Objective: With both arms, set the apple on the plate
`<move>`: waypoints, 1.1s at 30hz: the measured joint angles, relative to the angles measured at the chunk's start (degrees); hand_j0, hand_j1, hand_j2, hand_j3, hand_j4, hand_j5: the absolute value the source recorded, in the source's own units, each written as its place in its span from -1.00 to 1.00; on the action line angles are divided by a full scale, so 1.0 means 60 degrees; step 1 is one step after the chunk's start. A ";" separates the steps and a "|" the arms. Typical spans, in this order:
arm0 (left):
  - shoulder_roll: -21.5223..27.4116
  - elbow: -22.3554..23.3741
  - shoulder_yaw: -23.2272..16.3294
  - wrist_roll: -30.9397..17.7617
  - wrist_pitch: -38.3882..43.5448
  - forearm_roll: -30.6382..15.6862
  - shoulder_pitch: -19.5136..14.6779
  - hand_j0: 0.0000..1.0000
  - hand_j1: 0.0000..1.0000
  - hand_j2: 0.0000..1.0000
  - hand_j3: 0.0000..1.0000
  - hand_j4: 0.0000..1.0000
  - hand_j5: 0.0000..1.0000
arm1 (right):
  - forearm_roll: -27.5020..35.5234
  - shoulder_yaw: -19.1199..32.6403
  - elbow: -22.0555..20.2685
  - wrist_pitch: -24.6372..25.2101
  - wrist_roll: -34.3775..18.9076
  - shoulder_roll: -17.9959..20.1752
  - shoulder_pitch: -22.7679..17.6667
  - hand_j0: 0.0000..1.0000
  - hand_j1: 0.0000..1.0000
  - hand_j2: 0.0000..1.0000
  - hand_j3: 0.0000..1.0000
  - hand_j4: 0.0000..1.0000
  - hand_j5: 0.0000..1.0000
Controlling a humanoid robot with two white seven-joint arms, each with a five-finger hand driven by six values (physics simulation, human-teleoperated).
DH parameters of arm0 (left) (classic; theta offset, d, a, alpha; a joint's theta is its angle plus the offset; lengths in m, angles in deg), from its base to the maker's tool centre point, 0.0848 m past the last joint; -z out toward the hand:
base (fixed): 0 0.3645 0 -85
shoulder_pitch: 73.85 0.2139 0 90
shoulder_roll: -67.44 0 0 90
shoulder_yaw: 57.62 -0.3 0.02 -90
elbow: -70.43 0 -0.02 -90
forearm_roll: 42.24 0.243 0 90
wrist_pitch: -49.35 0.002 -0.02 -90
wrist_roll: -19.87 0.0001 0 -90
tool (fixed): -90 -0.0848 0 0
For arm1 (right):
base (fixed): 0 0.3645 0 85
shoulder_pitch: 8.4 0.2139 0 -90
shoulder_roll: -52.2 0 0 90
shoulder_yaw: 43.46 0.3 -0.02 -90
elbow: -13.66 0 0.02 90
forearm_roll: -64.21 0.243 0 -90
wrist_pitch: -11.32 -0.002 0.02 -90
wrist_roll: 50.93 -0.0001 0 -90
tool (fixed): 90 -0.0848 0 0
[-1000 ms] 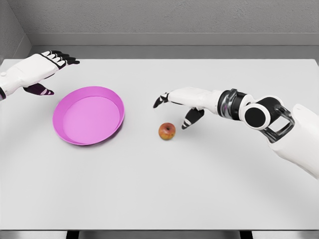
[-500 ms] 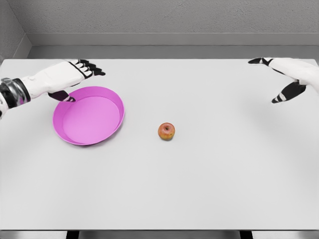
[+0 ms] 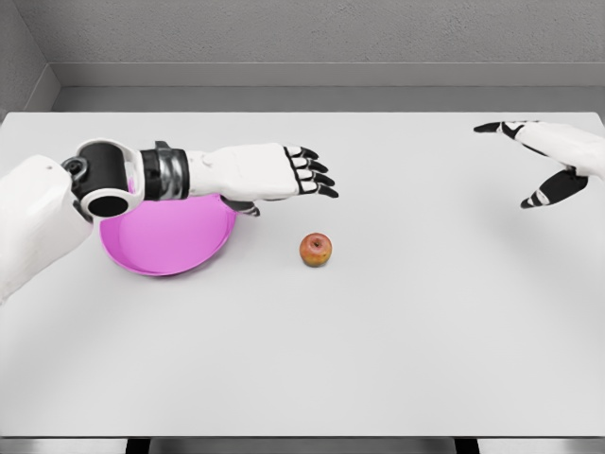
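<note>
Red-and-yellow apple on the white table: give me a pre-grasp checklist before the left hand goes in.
1. Red-and-yellow apple free on the white table, nothing touching it: ok.
2. Left hand open, holding nothing: ok.
3. Left hand over the apple: not ok, it sits up and to the left of it.
4. Round pink plate free to receive: cannot tell, the left forearm covers its far part.
5. Right hand clear of the apple, open at the right edge: ok.
</note>
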 measured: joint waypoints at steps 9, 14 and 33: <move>-0.0760 0.1066 -0.1081 -0.0027 -0.0004 -0.0163 -0.0073 1.00 1.00 1.00 1.00 1.00 1.00 | 0.0000 0.0048 0.0010 -0.0012 0.0000 0.0044 -0.0015 1.00 1.00 1.00 1.00 1.00 1.00; -0.0903 0.1389 -0.1254 -0.0044 -0.0003 0.0122 -0.0190 1.00 1.00 1.00 1.00 1.00 1.00 | 0.0001 0.0050 -0.0008 -0.0018 0.0000 0.0039 -0.0029 1.00 1.00 1.00 1.00 1.00 1.00; -0.0805 0.0912 -0.2149 -0.0276 -0.0003 -0.0099 -0.0718 0.49 0.49 0.49 0.49 0.49 0.49 | 0.0003 0.0399 -0.0071 -0.0020 0.0000 0.0059 0.0146 1.00 1.00 1.00 1.00 1.00 1.00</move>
